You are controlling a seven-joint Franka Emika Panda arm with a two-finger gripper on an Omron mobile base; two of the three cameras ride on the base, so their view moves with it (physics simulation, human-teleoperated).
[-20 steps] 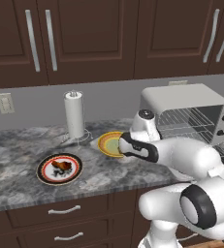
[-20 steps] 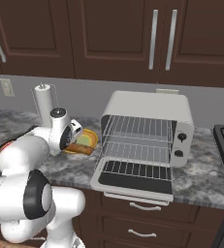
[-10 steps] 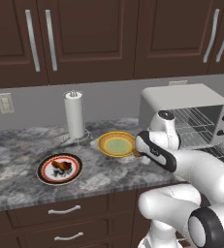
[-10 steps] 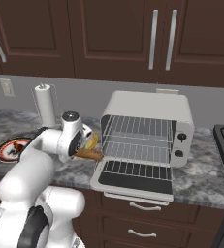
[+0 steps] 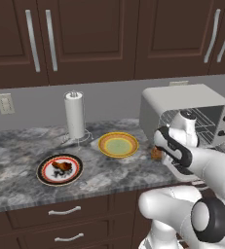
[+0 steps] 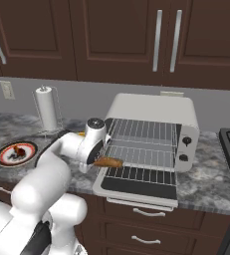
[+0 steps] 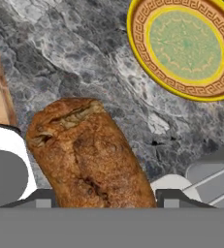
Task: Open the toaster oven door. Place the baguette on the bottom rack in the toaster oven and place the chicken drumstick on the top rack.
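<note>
- At the far left of your left base view, a red-rimmed plate [image 5: 59, 169] sits on the grey stone counter [image 5: 16, 175] with the chicken drumstick [image 5: 61, 167] on it.
- Behind it and a little to the right, you see a paper towel roll [image 5: 75, 115] upright on its stand, near the wall.
- Next comes a yellow plate [image 5: 118, 144] with a green centre, bare, just left of the arm.
- Your gripper [image 6: 97, 160] is clamped on the baguette [image 6: 108, 162] (in the hand view the loaf sits between the two fingertips, with the counter below it).
- The loaf lies roughly level, its free end pointing sideways across the front of the toaster oven [image 6: 156, 117], over the open door, at about the height of the bottom rack [image 6: 139, 174].
- The toaster oven door [image 6: 136, 186] hangs open and flat, in front of the racks.
- The top rack [image 6: 141, 130] is bare.
</note>
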